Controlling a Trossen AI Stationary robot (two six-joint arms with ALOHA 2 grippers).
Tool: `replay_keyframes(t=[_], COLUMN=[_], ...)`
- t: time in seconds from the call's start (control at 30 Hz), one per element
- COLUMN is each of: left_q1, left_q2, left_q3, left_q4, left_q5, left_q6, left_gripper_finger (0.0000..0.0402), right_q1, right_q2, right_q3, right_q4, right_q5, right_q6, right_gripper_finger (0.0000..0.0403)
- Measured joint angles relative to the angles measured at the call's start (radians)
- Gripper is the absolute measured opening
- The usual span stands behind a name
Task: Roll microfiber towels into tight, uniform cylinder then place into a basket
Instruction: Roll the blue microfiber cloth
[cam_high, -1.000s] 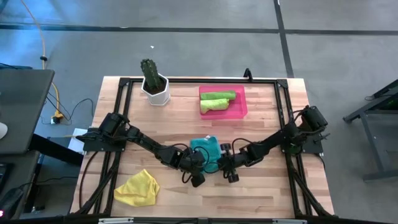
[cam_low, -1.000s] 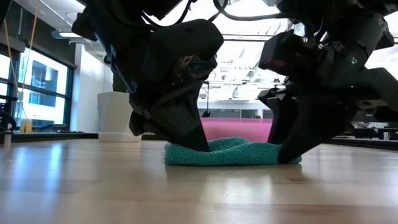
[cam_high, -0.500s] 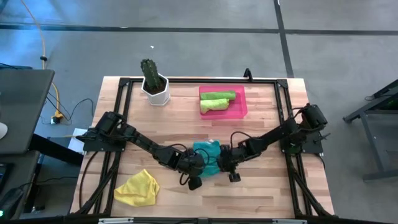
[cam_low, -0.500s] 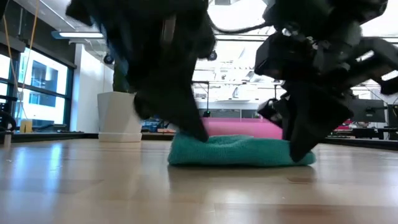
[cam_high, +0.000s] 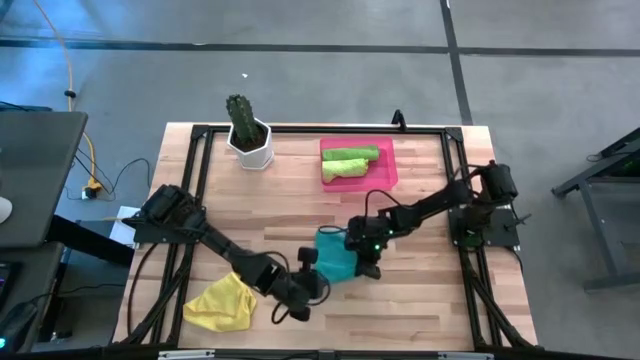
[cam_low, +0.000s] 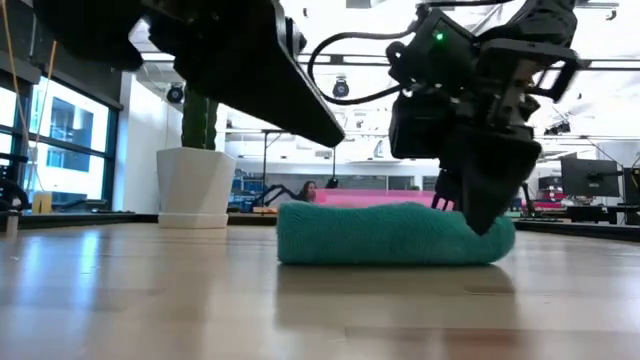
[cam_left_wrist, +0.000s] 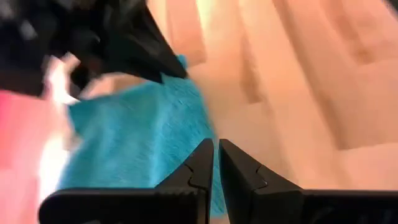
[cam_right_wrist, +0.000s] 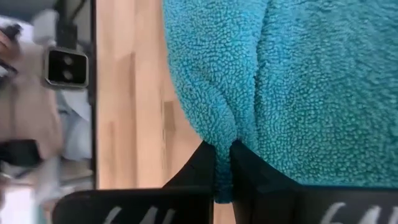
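A teal towel (cam_high: 335, 257) lies bunched into a thick roll on the table's middle (cam_low: 385, 235). My right gripper (cam_right_wrist: 222, 163) is shut on its right end (cam_low: 487, 222). My left gripper (cam_left_wrist: 216, 149) is shut and holds nothing. It hangs above and just near-left of the towel (cam_high: 313, 266), its tip clear of the cloth in the low view (cam_low: 338, 138). Two lime green towels (cam_high: 349, 163) lie in the pink basket (cam_high: 390, 178) at the far side. A yellow towel (cam_high: 222, 303) lies crumpled at the near left. My right gripper pinches a pucker of the teal towel's edge (cam_right_wrist: 222, 140) between its two fingers, at the roll's right end. The fingers (cam_low: 478, 200) slant down from the table's far right. The towel rests on the table along its whole length.
A white pot with a cactus (cam_high: 250, 143) stands at the far left, also seen in the low view (cam_low: 190, 187). A black frame (cam_high: 300, 129) runs around the tabletop. Bare wood lies between the towel and the basket.
My left gripper has lifted off the teal towel and drawn back toward the near left edge, rolling as it went. My right gripper has turned and shifted along the towel's right end. The towel now stands thicker and taller than a second ago.
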Motion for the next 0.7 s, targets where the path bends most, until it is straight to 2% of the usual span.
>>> replay_keyframes(t=[0.07,0.13,0.3,0.7], left_q1=[-0.011,-0.014,-0.009,0.074], left_q2=[0.000,0.002,0.023,0.092], left_q3=[0.000,0.000,0.001,0.001], left_q4=[-0.004,-0.011,-0.034,-0.078], left_q5=[-0.041,-0.039,-0.047,-0.065], left_q6=[0.054,0.088,0.086,0.051], left_gripper_finger=[0.0019,0.0019,0.0019,0.0019], right_q1=[-0.016,-0.030,-0.053,-0.033], right_q2=[0.000,0.000,-0.001,-0.004], right_q3=[0.000,0.001,0.001,0.003], right_q4=[0.012,0.027,0.031,0.036], right_q5=[-0.028,-0.052,-0.070,-0.045], right_q6=[0.051,0.102,0.195,0.224], right_gripper_finger=[0.0004,0.0004,0.0004,0.0003])
